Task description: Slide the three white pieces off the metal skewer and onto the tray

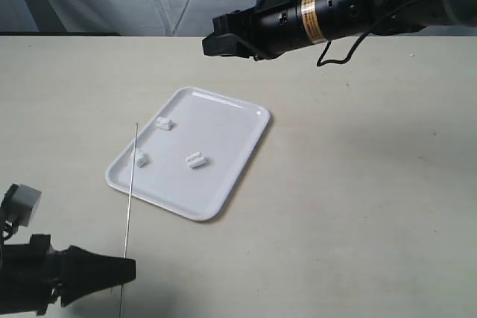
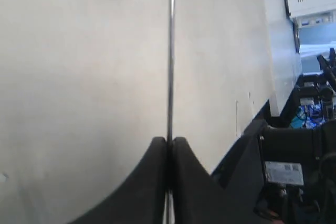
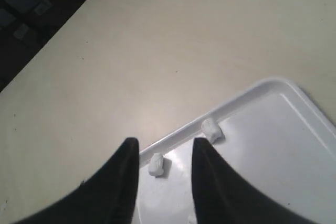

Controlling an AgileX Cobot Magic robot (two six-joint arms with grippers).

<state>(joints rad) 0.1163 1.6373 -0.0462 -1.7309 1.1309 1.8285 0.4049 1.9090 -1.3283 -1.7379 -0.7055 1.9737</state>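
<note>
Metal skewer [image 1: 130, 199]: being pinched at near end by left hand [image 1: 128, 269], reaching over left rim of tray [image 1: 223, 132]; stiff, thin, likely slippery; three white pieces [image 1: 196, 159]: lying on tray; right hand [image 1: 212, 42]: hovering far, part-open, empty.

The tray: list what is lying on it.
Three white pieces lie on the tray, all apart. The metal skewer crosses its left edge beside one piece; contact there cannot be told. Only that thin rod hides any tray surface.

tray [image 1: 223, 128] white | pieces [image 1: 196, 159] white | skewer [image 1: 130, 184] grey | table [image 1: 358, 184] beige | right arm [image 1: 350, 4] black
</note>
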